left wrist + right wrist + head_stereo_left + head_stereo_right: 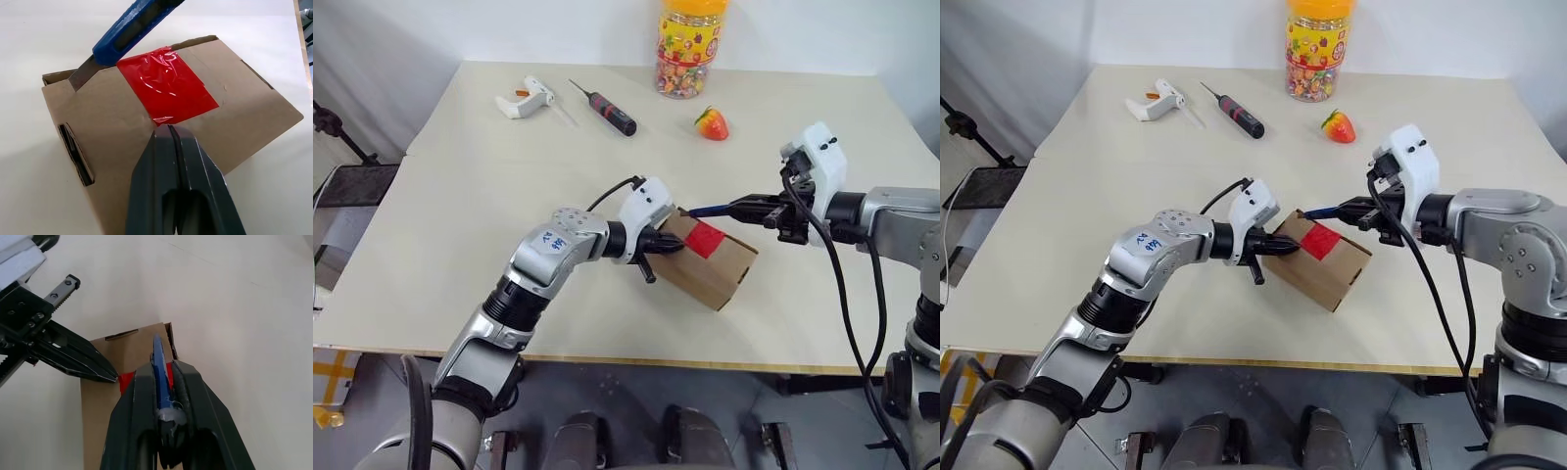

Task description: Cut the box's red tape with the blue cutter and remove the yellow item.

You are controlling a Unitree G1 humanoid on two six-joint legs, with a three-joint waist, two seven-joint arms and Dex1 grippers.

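Looking down from the head views: the box [710, 257] lies tilted on the counter [460, 225] between both arms, the red tape [704, 238] on its upper face. The left gripper [668, 245], fingers pressed together and holding nothing, rests its tip on the box's upper face at the tape's near end. The right gripper [749, 209] clamps the blue cutter [707, 210], blade aimed at the box's far edge.

Left wrist view: closed fingers [195, 171] touch the tape's near end; the cutter's metal tip meets the cardboard just beside the tape's far end.

Right wrist view: the cutter sits narrowly pinched between the fingers [132, 416].

Risks, as judged: a single-point brace may let the light box pivot or slide under blade pressure; the blade, travelling along the tape, could run into the left fingertips; a deep cut might nick the yellow item, presumably inside and unseen.
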